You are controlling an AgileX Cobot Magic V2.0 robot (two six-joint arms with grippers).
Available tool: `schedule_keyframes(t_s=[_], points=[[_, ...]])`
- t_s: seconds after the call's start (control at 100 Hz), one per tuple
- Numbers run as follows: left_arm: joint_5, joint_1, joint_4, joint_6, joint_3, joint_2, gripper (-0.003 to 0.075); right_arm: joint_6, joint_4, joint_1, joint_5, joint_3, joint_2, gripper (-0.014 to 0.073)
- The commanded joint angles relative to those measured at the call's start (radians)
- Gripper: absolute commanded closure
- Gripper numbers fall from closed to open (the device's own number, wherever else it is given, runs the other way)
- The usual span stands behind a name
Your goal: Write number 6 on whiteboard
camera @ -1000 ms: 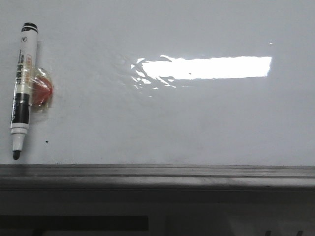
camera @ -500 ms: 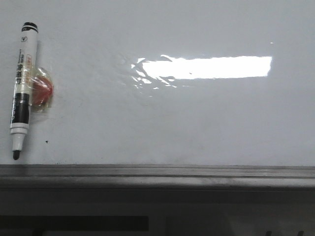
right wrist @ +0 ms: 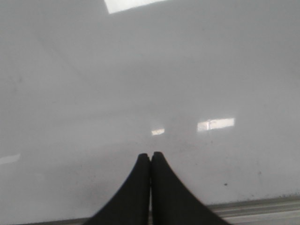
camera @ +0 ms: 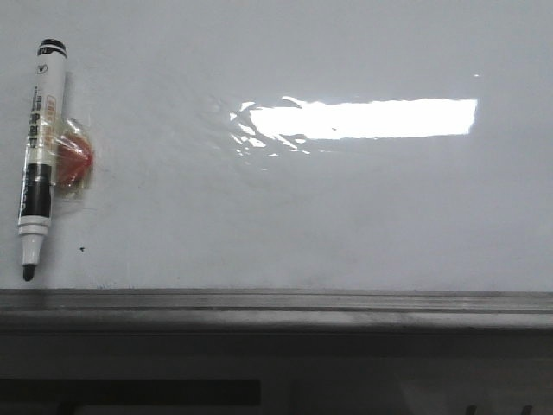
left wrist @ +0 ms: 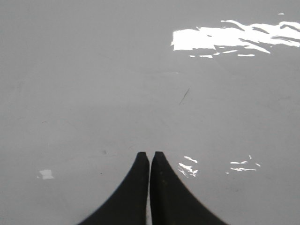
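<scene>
The whiteboard [camera: 346, 216] fills the front view, glossy white-grey, and no number 6 is written on it. A black-and-white marker [camera: 39, 156] hangs upright at the board's far left, tip down, uncapped, next to a red magnet [camera: 76, 160]. Neither gripper shows in the front view. My left gripper [left wrist: 150, 153] is shut with nothing between its fingers, facing bare board [left wrist: 93, 93]. My right gripper [right wrist: 150, 154] is also shut and empty, over the board [right wrist: 140, 70] near its ledge.
A grey metal ledge [camera: 276, 303] runs along the board's lower edge and also shows in the right wrist view as the ledge [right wrist: 262, 206]. A bright rectangular glare [camera: 363, 118] lies mid-board. A tiny black speck [camera: 82, 250] sits near the marker tip. A short thin dark stroke [left wrist: 184, 96] marks the board.
</scene>
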Motion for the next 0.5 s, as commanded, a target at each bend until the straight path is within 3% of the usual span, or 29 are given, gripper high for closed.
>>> schedule_keyframes(t_s=[0.0, 0.16, 0.21, 0.38, 0.49], points=[[-0.055, -0.006, 0.0, 0.007, -0.054, 0.051, 0.0739, -0.003, 0.017, -0.003, -0.063, -0.074, 0.067, 0.0648], [-0.081, -0.006, 0.005, 0.008, -0.063, 0.062, 0.0709, -0.003, 0.017, -0.003, -0.072, -0.095, 0.104, 0.0648], [-0.087, -0.006, -0.008, 0.008, -0.063, 0.062, 0.0642, -0.003, 0.017, -0.003, -0.065, -0.095, 0.104, 0.0648], [-0.178, -0.006, -0.083, 0.008, -0.059, 0.062, 0.0289, -0.003, 0.017, -0.003, -0.065, -0.095, 0.104, 0.0648], [-0.216, -0.006, -0.131, 0.008, -0.059, 0.062, 0.0248, -0.003, 0.017, -0.003, -0.065, -0.095, 0.104, 0.0648]])
